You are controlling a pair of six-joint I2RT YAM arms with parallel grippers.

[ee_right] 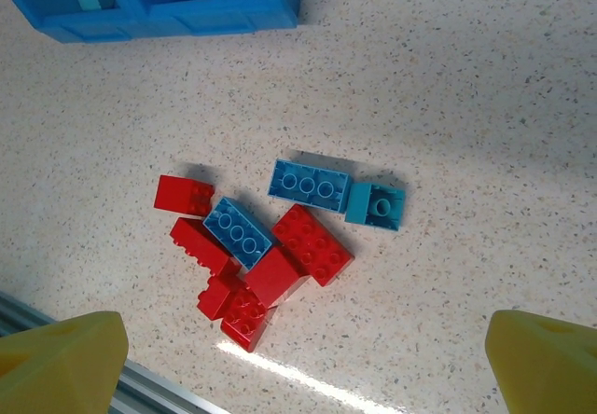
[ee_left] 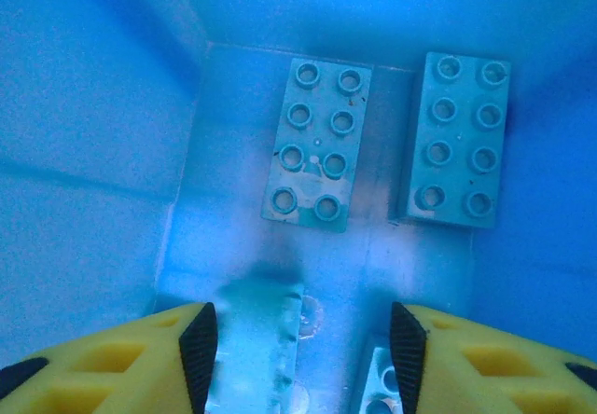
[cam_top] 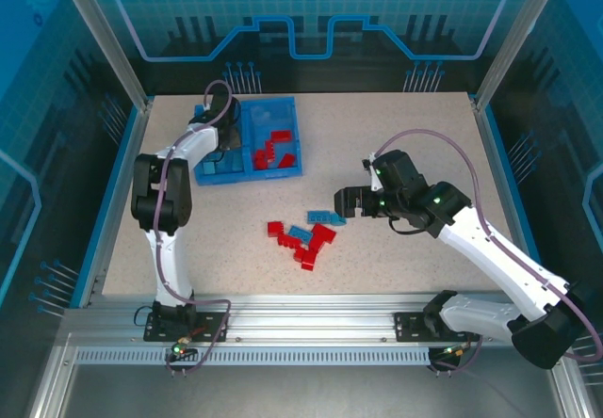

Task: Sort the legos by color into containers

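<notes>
Hangs with left pincer (ee_left: 303, 339) half open in the tray's (cam_top: 273, 174) left compartment over two flat blue legos (ee_left: 317, 144), right pincer (ee_right: 303, 349) spread wide above six red legos (ee_right: 312, 243) and three blue bricks (ee_right: 308, 184) on the desk (ee_right: 466, 106).

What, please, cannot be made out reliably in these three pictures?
Top view: the left arm covers the tray's left compartment; bricks there uncountable.
Left wrist view: the light blue brick between the left gripper's fingers is blurred, cut off by the bottom edge.
Right wrist view: the top edge cuts off the tray, so its contents are unclear.
</notes>
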